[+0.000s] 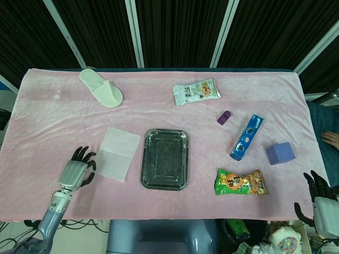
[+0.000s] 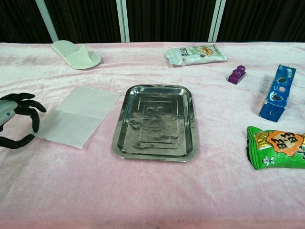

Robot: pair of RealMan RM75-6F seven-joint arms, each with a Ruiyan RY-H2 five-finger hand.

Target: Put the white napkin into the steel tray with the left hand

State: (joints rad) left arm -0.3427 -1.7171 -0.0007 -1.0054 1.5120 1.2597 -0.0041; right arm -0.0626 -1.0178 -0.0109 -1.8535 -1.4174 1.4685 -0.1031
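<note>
The white napkin [image 1: 117,160] [image 2: 76,116] lies flat on the pink cloth, just left of the steel tray [image 1: 164,159] [image 2: 155,121], which holds nothing. My left hand [image 1: 77,170] [image 2: 14,119] is at the napkin's left edge, fingers curved and apart, with the fingertips [image 2: 35,125] at or on that edge and the thumb lower down. It grips nothing. My right hand [image 1: 320,198] hangs past the table's right front corner, fingers spread and holding nothing.
A white slipper [image 1: 100,88] lies at the back left and a snack bag [image 1: 196,91] at the back centre. To the right are a purple toy [image 1: 224,117], a blue box [image 1: 247,136], a purple cube [image 1: 279,153] and a green-orange snack pack [image 1: 238,182].
</note>
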